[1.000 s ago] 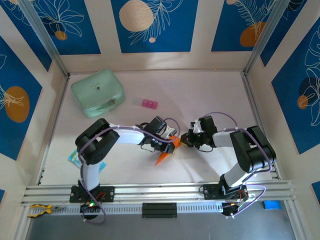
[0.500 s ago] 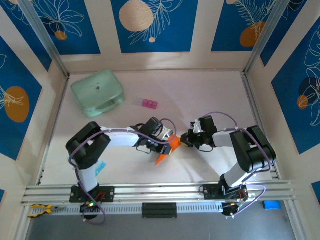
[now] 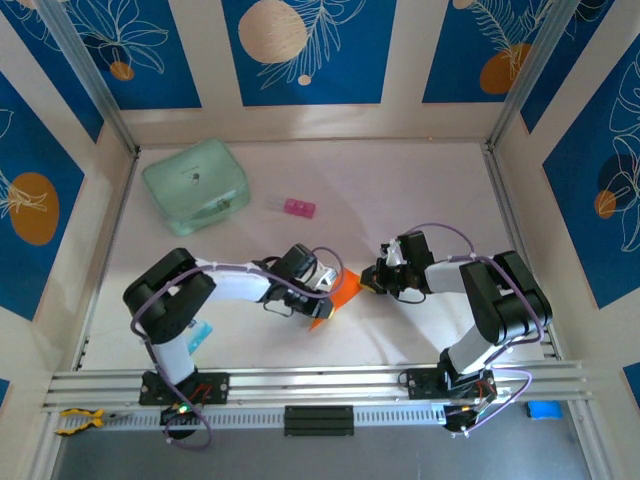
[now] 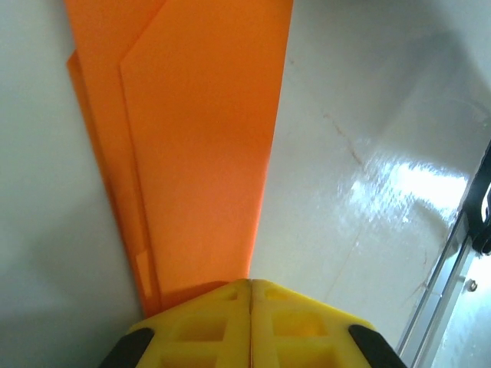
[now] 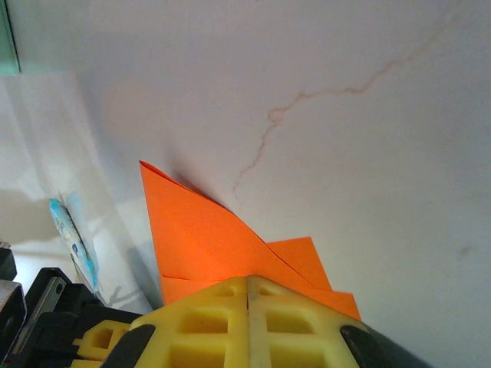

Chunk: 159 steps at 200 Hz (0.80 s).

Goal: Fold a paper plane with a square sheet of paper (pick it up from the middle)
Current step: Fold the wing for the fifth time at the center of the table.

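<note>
orange plane (image 3: 337, 296) at mid-table, between the two grippers, long narrow folded layers with a pointed tip toward the near edge. rubbed toward the tip by the left gripper (image 3: 322, 293), yellow fingers (image 4: 199, 330) pressed fully together on the stacked layers. pinched at the other side in the right gripper (image 3: 368, 285), fingers (image 5: 307, 326) closed tight on the plane, a sharp corner poking out beyond them over the white table (image 3: 430, 190). well behind on the left, a mint case (image 3: 195, 185), with a pink block (image 3: 298, 207) near it, apart
</note>
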Each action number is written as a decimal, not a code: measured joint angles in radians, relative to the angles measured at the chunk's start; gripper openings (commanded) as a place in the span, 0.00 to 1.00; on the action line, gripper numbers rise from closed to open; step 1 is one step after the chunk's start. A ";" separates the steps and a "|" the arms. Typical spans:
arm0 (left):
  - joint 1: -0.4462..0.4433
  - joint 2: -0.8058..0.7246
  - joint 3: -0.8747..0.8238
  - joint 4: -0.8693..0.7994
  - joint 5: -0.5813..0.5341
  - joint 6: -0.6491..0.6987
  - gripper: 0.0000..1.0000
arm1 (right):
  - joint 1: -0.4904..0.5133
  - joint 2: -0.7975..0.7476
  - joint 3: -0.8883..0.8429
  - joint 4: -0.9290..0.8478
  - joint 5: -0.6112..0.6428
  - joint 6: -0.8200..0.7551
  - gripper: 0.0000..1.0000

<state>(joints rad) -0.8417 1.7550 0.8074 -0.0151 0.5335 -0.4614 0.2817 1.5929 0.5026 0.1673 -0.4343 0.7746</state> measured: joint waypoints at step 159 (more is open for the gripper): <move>0.000 -0.033 -0.047 0.021 -0.010 -0.004 0.00 | 0.166 -0.196 0.035 -0.048 0.072 0.047 0.05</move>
<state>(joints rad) -0.8413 1.7218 0.7601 0.0063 0.5236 -0.4656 0.4477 1.3964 0.5373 0.1196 -0.3626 0.8211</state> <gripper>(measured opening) 0.064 0.065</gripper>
